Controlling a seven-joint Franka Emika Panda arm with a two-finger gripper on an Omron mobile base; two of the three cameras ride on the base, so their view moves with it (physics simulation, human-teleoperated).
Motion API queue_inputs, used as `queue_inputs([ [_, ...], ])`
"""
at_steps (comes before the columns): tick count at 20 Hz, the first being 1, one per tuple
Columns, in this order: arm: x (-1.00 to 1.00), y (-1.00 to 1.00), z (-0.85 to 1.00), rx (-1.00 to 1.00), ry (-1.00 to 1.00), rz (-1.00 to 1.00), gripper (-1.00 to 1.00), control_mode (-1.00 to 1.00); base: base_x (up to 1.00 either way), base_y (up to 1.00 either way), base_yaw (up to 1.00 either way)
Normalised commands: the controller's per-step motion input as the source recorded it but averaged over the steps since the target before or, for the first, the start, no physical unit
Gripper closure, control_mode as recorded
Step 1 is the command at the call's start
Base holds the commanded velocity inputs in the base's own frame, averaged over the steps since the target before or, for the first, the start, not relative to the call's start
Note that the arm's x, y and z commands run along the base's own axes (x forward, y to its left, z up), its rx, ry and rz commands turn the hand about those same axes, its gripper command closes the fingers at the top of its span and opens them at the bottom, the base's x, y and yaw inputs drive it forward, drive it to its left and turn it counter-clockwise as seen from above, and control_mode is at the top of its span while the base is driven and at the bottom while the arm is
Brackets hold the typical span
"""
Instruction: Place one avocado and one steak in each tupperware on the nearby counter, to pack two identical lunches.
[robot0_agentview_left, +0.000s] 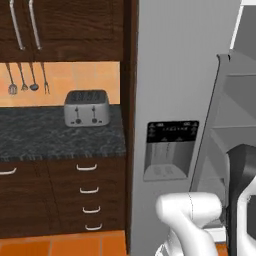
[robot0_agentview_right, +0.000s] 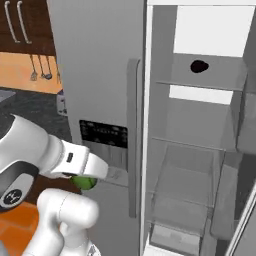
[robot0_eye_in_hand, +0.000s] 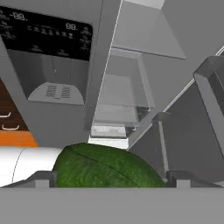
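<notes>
- Hand view: gripper (robot0_eye_in_hand: 109, 177) pinching avocado (robot0_eye_in_hand: 105, 168) between spread fingers.
- Open fridge (robot0_agentview_right: 200, 150) shelves ahead, door edge close left.
- Counter (robot0_agentview_left: 55, 135) carries toaster (robot0_agentview_left: 87, 107).

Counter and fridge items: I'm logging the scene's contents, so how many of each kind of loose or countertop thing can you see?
Avocado: 1, between the open gripper's fingertips
Toaster: 1, on the counter
Hanging utensils: 4
Dark item on the upper fridge shelf: 1, kind unclear
Total: 7
</notes>
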Motion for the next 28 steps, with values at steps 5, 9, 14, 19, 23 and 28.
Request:
queue_inputs([
  [5, 0.0, 0.0, 0.0, 0.0, 0.0, 0.0, 1.0, 1.0, -0.04, 1.0, 0.12],
  [9, 0.0, 0.0, 0.0, 0.0, 0.0, 0.0, 1.0, 1.0, 0.0, 1.0, 0.11],
  [14, 0.0, 0.0, 0.0, 0.0, 0.0, 0.0, 1.0, 1.0, 0.06, 1.0, 0.11],
  [19, 0.0, 0.0, 0.0, 0.0, 0.0, 0.0, 1.0, 1.0, 0.24, 1.0, 0.1],
  [23, 0.0, 0.0, 0.0, 0.0, 0.0, 0.0, 1.0, 1.0, 0.54, 1.0, 0.05],
  [28, 0.0, 0.0, 0.0, 0.0, 0.0, 0.0, 1.0, 1.0, 0.77, 1.0, 0.01],
])
